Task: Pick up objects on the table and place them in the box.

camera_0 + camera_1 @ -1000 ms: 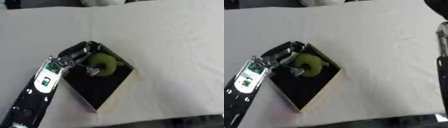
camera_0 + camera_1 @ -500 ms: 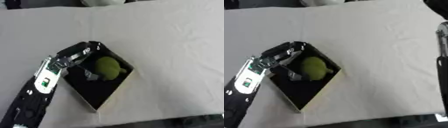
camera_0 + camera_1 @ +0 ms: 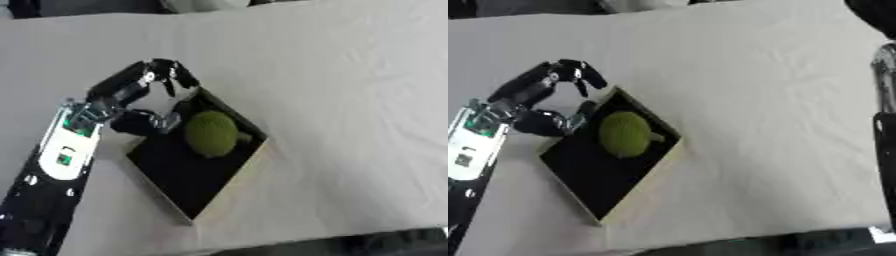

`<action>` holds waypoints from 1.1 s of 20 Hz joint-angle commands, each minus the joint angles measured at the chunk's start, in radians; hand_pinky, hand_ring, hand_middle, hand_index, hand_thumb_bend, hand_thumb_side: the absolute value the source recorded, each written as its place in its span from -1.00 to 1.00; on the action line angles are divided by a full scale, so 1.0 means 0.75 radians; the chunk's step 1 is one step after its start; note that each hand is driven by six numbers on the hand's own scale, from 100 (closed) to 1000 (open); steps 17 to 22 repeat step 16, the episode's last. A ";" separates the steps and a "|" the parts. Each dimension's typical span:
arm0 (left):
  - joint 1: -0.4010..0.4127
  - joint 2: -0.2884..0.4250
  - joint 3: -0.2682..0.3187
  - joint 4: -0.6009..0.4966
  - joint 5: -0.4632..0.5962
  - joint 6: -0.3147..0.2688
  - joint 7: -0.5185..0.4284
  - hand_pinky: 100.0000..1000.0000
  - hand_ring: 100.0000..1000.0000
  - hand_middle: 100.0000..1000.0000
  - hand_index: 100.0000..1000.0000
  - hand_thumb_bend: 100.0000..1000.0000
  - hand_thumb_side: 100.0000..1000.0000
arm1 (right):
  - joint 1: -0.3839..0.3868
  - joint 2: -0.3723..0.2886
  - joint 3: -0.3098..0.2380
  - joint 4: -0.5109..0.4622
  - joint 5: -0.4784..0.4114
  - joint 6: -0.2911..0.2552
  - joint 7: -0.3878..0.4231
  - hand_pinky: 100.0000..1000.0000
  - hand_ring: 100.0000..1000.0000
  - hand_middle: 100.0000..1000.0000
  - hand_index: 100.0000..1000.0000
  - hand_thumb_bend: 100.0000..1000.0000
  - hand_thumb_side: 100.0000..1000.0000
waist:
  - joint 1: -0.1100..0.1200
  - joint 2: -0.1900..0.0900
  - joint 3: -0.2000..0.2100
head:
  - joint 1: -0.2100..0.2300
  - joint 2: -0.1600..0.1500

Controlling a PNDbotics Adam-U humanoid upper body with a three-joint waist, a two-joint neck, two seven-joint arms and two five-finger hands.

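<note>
The left hand (image 3: 140, 102) stands over the far-left corner of the box (image 3: 229, 184), empty. Its fingers (image 3: 166, 75) arch outward above the box's far-left wall and its thumb (image 3: 157, 122) reaches toward the interior; nothing lies between them. State: released, holding nothing.

The green fruit (image 3: 210, 134), round with a short stub on its right, lies inside the box, just right of the thumb and below the fingertips, against the far-right wall. It appears clear of the hand, though the gap between thumb and fruit is narrow and contact cannot be fully ruled out.

The box sits askew on the white cloth (image 3: 350, 100), one corner pointing toward the hand. Its dark floor is otherwise bare toward the near end.

Judgement: the fruit rests where a hand poised like this would have set it, at the end of the box nearest the fingers. The spread fingers suit a release and leave room to lift straight off without catching the wall.

The right arm (image 3: 883, 125) shows only as a dark strip at the right edge of the right eye view, well away from the box; its hand is not seen.

No other loose object is visible on the cloth. On this evidence the placement looks done.
</note>
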 commanded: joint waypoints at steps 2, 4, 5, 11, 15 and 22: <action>0.018 0.164 0.108 -0.208 0.220 -0.194 -0.233 -0.17 0.23 0.18 0.45 -1.00 -0.48 | -0.009 -0.057 -0.021 -0.028 0.020 -0.006 -0.016 0.61 0.51 -0.13 0.31 -1.00 -0.99 | -0.004 -0.021 0.006 | -0.001 0.001; 0.048 0.240 0.157 -0.276 0.293 -0.152 -0.145 -0.14 0.23 0.19 0.45 -1.00 -0.54 | -0.009 -0.061 -0.024 -0.028 0.024 -0.008 -0.022 0.61 0.51 -0.13 0.31 -1.00 -0.99 | -0.004 -0.018 0.008 | 0.010 -0.002; 0.069 0.280 0.187 -0.302 0.320 -0.139 -0.090 -0.10 0.24 0.19 0.45 -1.00 -0.62 | -0.009 -0.062 -0.026 -0.028 0.026 -0.010 -0.025 0.61 0.51 -0.13 0.31 -1.00 -1.00 | -0.005 -0.015 0.009 | 0.016 -0.005; 0.245 0.502 0.384 -0.368 0.380 -0.132 0.300 -0.14 0.22 0.18 0.45 -1.00 -0.64 | -0.019 -0.065 -0.034 -0.028 0.036 -0.035 -0.045 0.60 0.48 -0.12 0.31 -1.00 -1.00 | -0.010 0.003 0.004 | 0.046 -0.030; 0.356 0.559 0.560 -0.399 0.440 -0.089 0.661 -0.11 0.22 0.17 0.44 -1.00 -0.62 | -0.035 -0.055 -0.038 -0.028 0.036 -0.066 -0.065 0.59 0.47 -0.11 0.31 -1.00 -1.00 | -0.020 0.017 0.000 | 0.051 -0.053; 0.374 0.562 0.589 -0.415 0.451 -0.073 0.740 -0.11 0.22 0.17 0.44 -1.00 -0.62 | -0.037 -0.053 -0.039 -0.028 0.036 -0.070 -0.069 0.59 0.47 -0.11 0.31 -1.00 -1.00 | -0.022 0.020 -0.001 | 0.051 -0.057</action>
